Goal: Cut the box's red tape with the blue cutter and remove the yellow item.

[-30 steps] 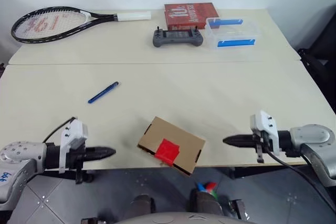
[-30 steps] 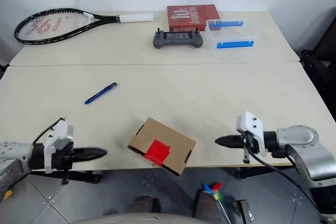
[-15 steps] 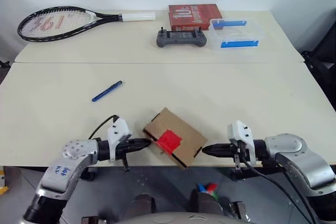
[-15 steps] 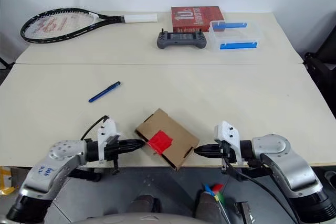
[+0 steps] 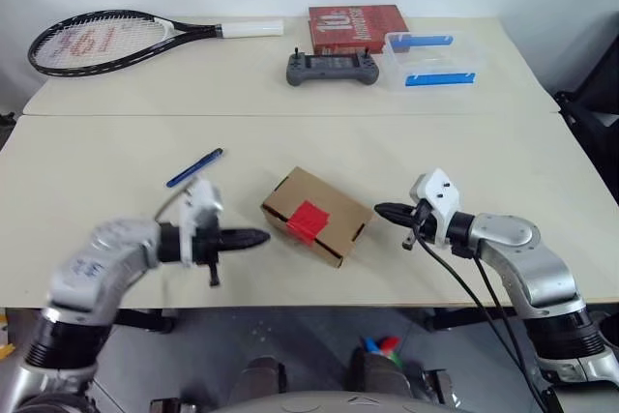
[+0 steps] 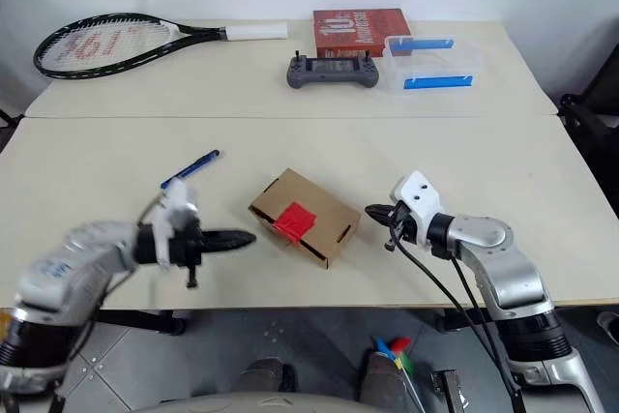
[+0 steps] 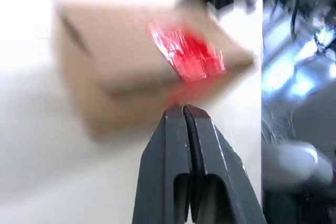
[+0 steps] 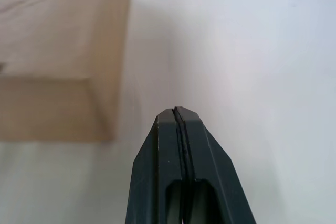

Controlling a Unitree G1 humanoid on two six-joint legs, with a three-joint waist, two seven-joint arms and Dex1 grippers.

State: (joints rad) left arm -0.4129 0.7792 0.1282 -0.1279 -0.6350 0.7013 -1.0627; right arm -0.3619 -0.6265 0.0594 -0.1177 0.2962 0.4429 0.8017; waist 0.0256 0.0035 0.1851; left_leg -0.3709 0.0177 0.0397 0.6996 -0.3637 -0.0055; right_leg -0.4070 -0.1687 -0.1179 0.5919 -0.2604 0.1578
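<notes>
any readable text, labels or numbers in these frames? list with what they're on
"10": large white print on the red book-like box; the smaller lines under it are too small to read.
Red mark on the racket strings: a logo, not readable as letters.
Cardboard box, blue cutter, handheld controller: no legible text.

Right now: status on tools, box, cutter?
Left tool and right tool shut, empty, flanking box. Red tape uncut. Blue cutter untouched on table.
</notes>
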